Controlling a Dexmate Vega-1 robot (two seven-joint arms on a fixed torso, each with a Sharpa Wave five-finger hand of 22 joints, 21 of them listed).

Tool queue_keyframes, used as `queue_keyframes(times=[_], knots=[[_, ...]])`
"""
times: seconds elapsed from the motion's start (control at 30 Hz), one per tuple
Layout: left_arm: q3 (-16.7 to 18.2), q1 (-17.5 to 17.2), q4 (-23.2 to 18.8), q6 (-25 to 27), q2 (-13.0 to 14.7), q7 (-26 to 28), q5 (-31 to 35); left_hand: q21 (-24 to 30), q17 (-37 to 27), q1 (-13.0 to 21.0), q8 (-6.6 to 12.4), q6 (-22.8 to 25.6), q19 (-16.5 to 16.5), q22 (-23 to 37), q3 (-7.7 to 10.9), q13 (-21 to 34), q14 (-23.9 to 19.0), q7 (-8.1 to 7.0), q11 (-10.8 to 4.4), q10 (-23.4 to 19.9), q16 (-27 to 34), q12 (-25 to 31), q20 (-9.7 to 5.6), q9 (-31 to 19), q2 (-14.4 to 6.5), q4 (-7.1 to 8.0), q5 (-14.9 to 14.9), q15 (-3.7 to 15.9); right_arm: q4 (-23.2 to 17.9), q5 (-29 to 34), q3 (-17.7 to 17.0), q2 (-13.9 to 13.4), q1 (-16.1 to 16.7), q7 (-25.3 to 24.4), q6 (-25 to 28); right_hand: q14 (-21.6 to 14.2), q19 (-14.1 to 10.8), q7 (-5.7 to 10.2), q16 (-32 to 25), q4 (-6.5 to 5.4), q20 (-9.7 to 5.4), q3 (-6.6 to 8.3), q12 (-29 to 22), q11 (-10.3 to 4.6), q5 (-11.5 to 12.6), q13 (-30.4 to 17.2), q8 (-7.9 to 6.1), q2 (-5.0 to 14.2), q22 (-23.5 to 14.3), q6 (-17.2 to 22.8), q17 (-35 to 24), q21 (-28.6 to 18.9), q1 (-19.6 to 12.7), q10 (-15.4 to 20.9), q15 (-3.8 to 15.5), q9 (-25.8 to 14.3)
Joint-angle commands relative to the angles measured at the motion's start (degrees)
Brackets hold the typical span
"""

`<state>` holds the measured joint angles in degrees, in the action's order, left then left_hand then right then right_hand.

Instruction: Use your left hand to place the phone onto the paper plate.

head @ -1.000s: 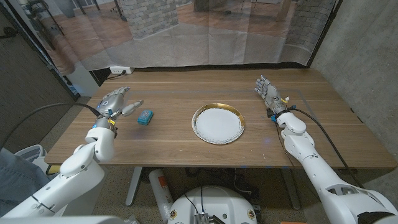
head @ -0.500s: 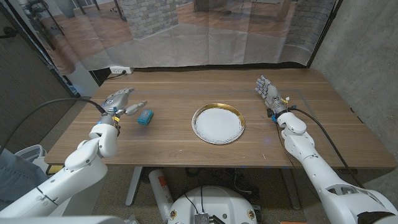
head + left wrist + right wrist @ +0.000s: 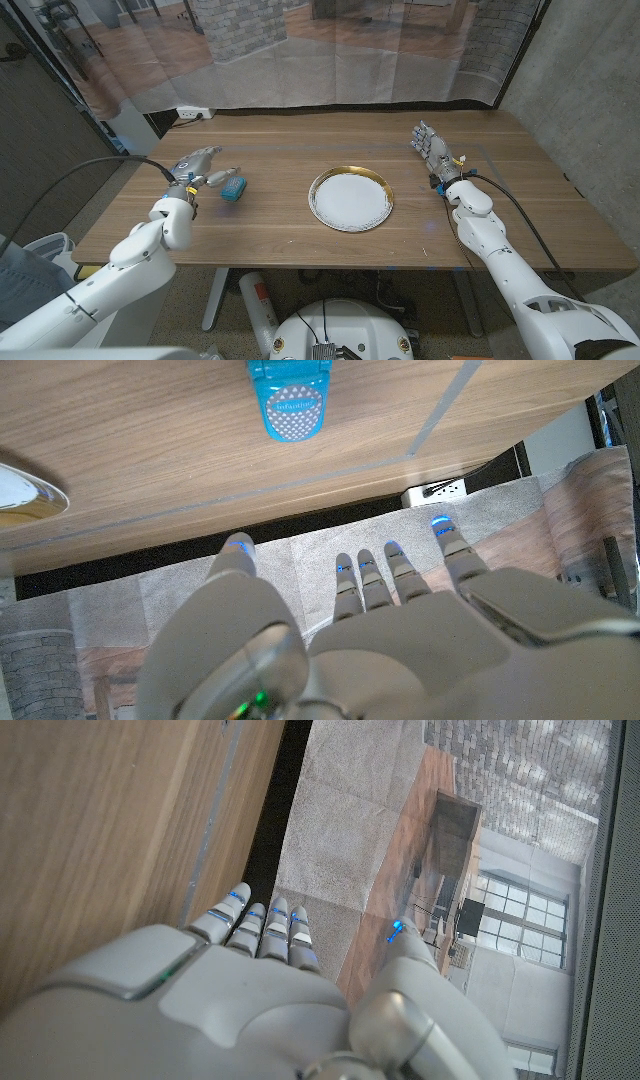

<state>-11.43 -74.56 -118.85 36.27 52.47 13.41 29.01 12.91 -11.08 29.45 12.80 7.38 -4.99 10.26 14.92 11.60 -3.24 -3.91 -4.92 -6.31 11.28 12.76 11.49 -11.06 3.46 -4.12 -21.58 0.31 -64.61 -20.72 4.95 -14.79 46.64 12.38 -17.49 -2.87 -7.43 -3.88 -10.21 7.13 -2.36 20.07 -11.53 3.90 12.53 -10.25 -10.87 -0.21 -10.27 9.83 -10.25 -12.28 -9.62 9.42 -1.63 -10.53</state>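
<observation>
Lying between phone and plate: bare table

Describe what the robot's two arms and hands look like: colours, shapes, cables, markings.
Both arms are glossy white rounded shells with ball-like joints. The left hand and right hand are matte grey with segmented fingers; small blue lights glow on the fingertips in the wrist views. A black cable loops to the left wrist; another runs along the right forearm.

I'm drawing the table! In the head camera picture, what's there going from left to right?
Left hand → phone → paper plate → right hand.
</observation>
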Motion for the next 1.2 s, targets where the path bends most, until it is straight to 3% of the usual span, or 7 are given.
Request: queue_keyframes(times=[0.03, 1.2], knots=[[-2.87, 2.76, 0.85, 1.1, 1.55, -2.41, -1.68, -0.1, -0.08, 0.76, 0.0, 0.1, -0.06, 0.23, 0.19, 0.3, -0.31, -0.37, -0.15, 0.17, 0.31, 0.03, 0.37, -0.27, -0.17, -0.48, 0.13, 0.17, 0.32, 0.33, 0.13, 0.16, -0.42, -0.25, 0.14, -0.52, -0.5, 0.1, -0.38, -0.06, -0.66, -0.22, -0.18, -0.23, 0.02, -0.1, -0.27, 0.22, -0.1, 0.3, -0.12, 0.07, -0.3, 0.36, -0.13, -0.25], [-9.4, 9.77, 2.79, 3.77, 4.23, -8.74, -5.98, 0.07, -0.1, 2.46, -0.04, 0.62, -1.48, 0.29, 0.56, 0.44, -0.79, -0.3, -0.4, -0.09, 0.39, 0.11, 0.48, -0.31, -0.34, -1.3, 0.64, 0.17, 4.52, 0.93, -0.28, 1.15, -2.78, 0.03, -1.39, -0.58, -0.59, 0.17, -0.38, 0.0, -0.65, -0.33, -0.19, -0.14, 0.07, -0.11, -0.28, 0.29, -0.12, 0.32, -0.13, 0.31, -0.42, 0.37, -0.07, -0.26]])
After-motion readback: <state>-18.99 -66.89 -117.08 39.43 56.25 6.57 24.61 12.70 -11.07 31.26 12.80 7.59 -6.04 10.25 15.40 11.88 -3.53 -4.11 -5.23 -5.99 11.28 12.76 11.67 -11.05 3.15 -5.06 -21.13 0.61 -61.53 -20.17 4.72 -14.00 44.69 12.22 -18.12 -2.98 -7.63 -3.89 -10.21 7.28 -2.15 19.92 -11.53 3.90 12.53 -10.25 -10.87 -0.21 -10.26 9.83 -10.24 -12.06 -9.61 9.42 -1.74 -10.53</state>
